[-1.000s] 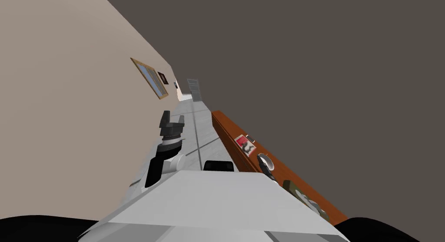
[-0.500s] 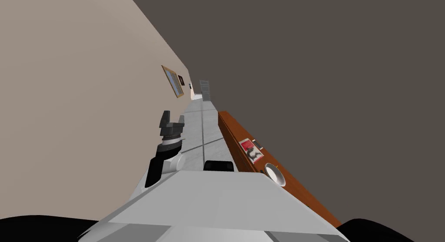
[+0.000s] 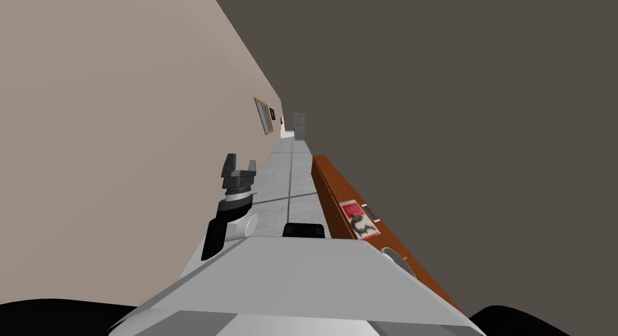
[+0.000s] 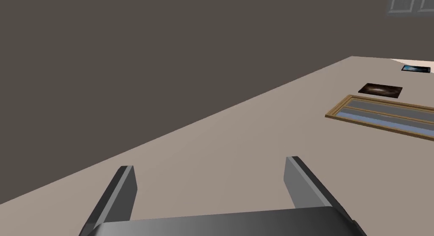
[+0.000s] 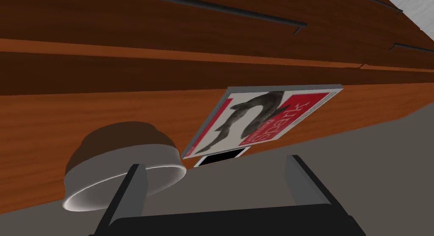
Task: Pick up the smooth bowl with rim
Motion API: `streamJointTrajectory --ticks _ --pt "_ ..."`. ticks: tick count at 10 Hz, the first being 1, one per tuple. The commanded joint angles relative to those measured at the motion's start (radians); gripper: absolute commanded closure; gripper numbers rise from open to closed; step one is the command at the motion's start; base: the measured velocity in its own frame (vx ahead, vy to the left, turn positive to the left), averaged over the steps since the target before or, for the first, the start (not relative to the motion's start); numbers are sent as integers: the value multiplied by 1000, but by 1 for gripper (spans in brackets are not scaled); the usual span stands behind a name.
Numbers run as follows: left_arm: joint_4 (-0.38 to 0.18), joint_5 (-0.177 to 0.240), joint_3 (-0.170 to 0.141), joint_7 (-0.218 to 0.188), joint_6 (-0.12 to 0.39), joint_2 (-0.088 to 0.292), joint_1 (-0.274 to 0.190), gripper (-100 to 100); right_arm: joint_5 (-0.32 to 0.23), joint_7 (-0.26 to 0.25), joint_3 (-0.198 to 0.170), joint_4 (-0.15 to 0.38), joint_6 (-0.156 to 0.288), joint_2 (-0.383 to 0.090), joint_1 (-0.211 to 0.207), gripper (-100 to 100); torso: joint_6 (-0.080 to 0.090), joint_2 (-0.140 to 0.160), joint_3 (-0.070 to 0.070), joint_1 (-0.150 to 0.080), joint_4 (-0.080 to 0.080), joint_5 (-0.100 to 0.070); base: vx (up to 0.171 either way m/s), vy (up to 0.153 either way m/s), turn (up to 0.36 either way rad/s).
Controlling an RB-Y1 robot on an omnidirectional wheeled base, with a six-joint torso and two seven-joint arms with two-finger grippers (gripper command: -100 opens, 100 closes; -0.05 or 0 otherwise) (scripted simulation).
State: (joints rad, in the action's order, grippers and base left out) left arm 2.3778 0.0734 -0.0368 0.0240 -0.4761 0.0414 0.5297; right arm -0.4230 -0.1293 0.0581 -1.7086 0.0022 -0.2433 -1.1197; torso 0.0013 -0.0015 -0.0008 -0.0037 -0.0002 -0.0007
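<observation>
The bowl (image 5: pixel 111 172) is smooth, light grey and round, with a plain rim, and it stands on the brown wooden sideboard (image 5: pixel 51 119). My right gripper (image 5: pixel 215 162) is open just short of it, with one finger (image 5: pixel 134 190) in front of the bowl's side and nothing between the fingers. In the head view the bowl (image 3: pixel 393 255) peeks out at my chest's edge on the sideboard (image 3: pixel 331 184). The right gripper is hidden behind my chest there. My left gripper (image 3: pixel 239 167) is raised on the left, open and holding nothing (image 4: pixel 210 163).
A red book with a shark picture (image 5: pixel 265 117) lies on the sideboard next to the bowl, and a phone with a black screen (image 5: pixel 222 157) lies beside it. Drawer handles (image 5: pixel 220 9) run along the sideboard's front. A grey tiled floor (image 3: pixel 289 181) stretches between sideboard and beige wall (image 3: pixel 121 139).
I have turned, so the whole head view has shifted. The bowl and book have slid toward my chest's edge. Only the left arm keeps its pose and both grippers stay open.
</observation>
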Motion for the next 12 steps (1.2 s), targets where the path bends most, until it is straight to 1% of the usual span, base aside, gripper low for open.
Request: streamJointTrajectory --ticks 1,2,3,4,5,7,8,10,11,12 --pt "0 0 0 0 0 0 0 0 -7 3 1 16 0 -13 -31 -100 0 0 0 0 0 0 -14 -26 321" --pt "0 0 0 0 0 0 0 0 -27 -1 -5 52 13 -21 -51 -100 0 0 0 0 0 0 -11 -22 412" --pt "0 0 0 0 0 0 0 0 -27 -1 -5 52 13 -21 -51 -100 0 0 0 0 0 0 -8 -22 259" --pt "0 0 0 0 0 0 0 0 -45 -3 -11 87 24 -28 -70 -100 1 -1 0 1 0 0 -8 -14 436" --pt "0 0 0 0 0 0 0 0 -45 -3 -11 87 24 -28 -70 -100 0 -1 0 1 0 0 -6 -20 239" --pt "0 0 0 0 0 0 0 0 -79 -7 -23 152 44 -43 -103 -100 0 -1 0 1 0 0 -12 -24 335" --pt "0 0 0 0 0 0 0 0 -79 -7 -23 152 44 -43 -103 -100 0 0 0 0 0 0 -14 -20 370" --pt "0 0 0 0 0 0 0 0 -107 -8 -34 212 59 -56 -129 -100 0 -1 -1 0 0 0 -8 -20 421" --pt "0 0 0 0 0 0 0 0 -107 -8 -34 212 59 -56 -129 -100 0 -1 -1 0 0 0 -7 -22 297" --pt "0 0 0 0 0 0 0 0 -120 -8 -40 239 65 -61 -139 -100 1 -2 -1 0 0 0 -8 -12 403"
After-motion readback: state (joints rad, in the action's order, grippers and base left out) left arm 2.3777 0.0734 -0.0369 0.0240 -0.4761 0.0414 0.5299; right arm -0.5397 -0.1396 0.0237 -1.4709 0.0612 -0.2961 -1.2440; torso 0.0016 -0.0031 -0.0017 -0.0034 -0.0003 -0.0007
